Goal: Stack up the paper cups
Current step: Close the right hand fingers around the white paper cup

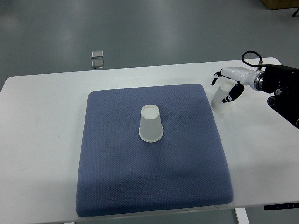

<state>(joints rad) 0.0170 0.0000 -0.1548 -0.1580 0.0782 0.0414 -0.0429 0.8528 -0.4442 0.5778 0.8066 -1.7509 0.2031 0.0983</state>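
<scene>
A white paper cup stands upside down near the middle of the blue mat. A second white paper cup is at the mat's right edge, over the white table, tilted slightly. My right hand reaches in from the right and its white and black fingers are open round this second cup. The left arm does not show.
The white table carries the mat, with bare surface on the left and right. Two small metal plates lie on the grey floor beyond the table's far edge. The black forearm fills the right edge.
</scene>
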